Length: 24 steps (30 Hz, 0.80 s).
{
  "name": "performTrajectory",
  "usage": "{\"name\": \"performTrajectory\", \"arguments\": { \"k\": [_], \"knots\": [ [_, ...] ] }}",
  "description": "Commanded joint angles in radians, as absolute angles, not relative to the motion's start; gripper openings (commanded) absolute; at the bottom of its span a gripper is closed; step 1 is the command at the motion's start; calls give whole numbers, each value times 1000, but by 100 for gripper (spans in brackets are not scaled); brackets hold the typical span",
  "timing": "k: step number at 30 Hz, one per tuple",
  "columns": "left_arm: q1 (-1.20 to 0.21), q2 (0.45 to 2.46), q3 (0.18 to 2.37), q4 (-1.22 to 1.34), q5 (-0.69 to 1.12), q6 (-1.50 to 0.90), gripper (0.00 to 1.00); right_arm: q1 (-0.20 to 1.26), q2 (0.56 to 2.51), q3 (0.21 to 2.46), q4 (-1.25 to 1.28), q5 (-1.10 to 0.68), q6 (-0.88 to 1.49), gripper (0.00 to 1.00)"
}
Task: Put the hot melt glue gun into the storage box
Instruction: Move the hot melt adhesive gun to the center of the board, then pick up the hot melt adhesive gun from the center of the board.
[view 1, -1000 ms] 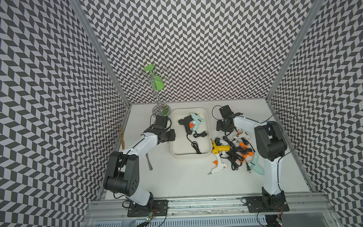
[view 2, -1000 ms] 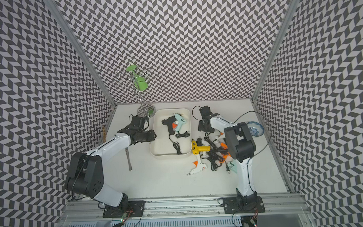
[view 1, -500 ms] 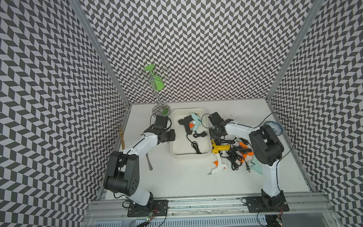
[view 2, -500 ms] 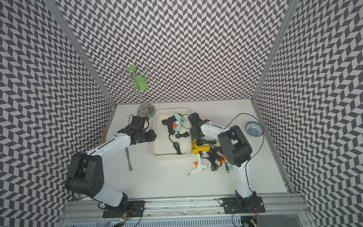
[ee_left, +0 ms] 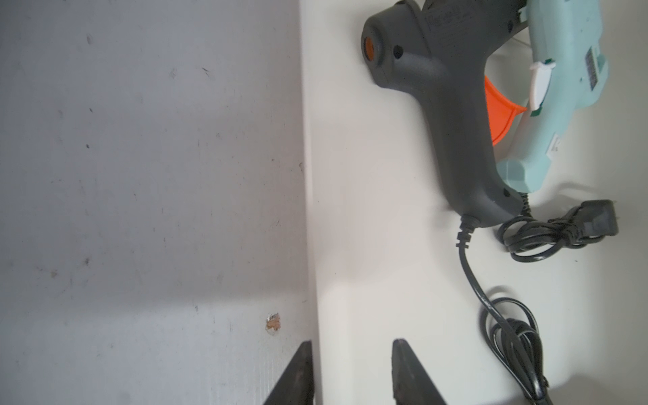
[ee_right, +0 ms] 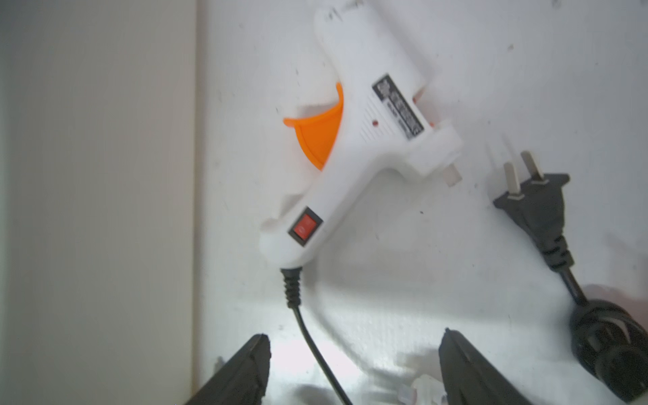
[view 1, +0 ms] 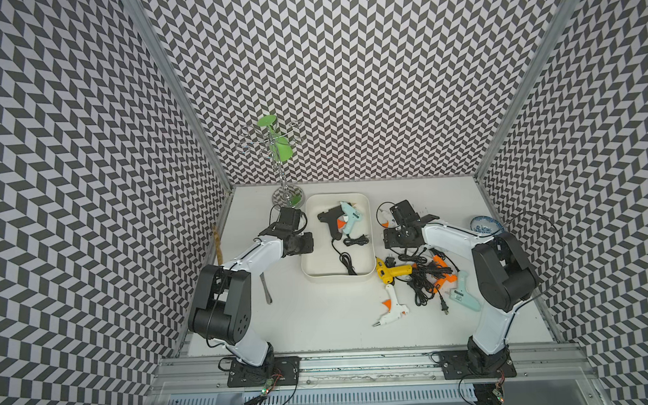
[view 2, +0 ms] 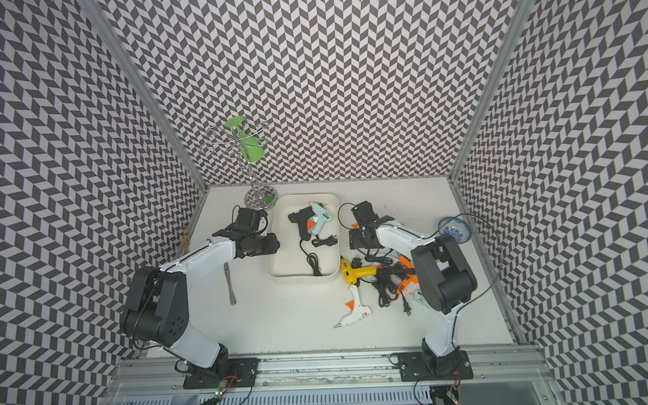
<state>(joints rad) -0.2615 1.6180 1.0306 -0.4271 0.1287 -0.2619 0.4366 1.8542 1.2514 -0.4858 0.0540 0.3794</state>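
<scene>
Top view: a white table between zigzag-patterned walls. At the nine o'clock wall of the storage box [view 1: 329, 279], the left gripper [ee_left: 350, 342] straddles the rim with one finger outside and one inside. The left wrist view shows its jaws partly apart, and whether they pinch the wall cannot be told. The hold looks meant to steady the box. Inside, toward twelve o'clock, a black glue gun [view 1: 330, 225] and a mint glue gun [view 1: 349, 219] lie touching, their cords trailing toward six o'clock. At the box's three o'clock, just outside its wall, the right gripper [ee_right: 354, 335] hangs over the white hot melt glue gun [ee_right: 354, 147]. That gun lies flat on the table, not yet in the box. The jaws gape wide and empty with the gun's cord running between them, probably ready to close on the handle. Toward five o'clock lie a yellow glue gun [view 1: 391, 273] and tangled cords [view 1: 425, 277]. A blue bowl [view 1: 486, 225] sits far right.
</scene>
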Motion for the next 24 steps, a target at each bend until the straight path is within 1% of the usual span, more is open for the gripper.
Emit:
{"name": "performTrajectory", "arguments": {
  "k": [1, 4, 7, 12, 14, 17, 21, 24],
  "knots": [
    [-265, 1603, 1042, -413, 146, -251, 40, 435, 1923, 1298, -436, -26, 433, 81],
    [-265, 1596, 1037, -413, 143, -249, 40, 425, 1991, 1338, -432, -76, 450, 82],
    [-265, 1590, 1034, -413, 141, -249, 40, 425, 2013, 1341, -382, -78, 492, 84],
    [-266, 1589, 1028, -411, 141, -251, 40, 427, 2077, 1409, -425, 81, 509, 84],
    [-264, 1587, 1026, -410, 141, -251, 40, 422, 2095, 1411, -420, 97, 509, 83],
    [-265, 1587, 1025, -411, 141, -251, 40, 421, 2128, 1437, -452, 87, 486, 77],
    [-265, 1585, 1020, -408, 137, -251, 39, 423, 2122, 1417, -464, 114, 444, 65],
    [-265, 1592, 1022, -407, 138, -251, 39, 422, 2127, 1415, -491, 136, 395, 59]
  ]
}}
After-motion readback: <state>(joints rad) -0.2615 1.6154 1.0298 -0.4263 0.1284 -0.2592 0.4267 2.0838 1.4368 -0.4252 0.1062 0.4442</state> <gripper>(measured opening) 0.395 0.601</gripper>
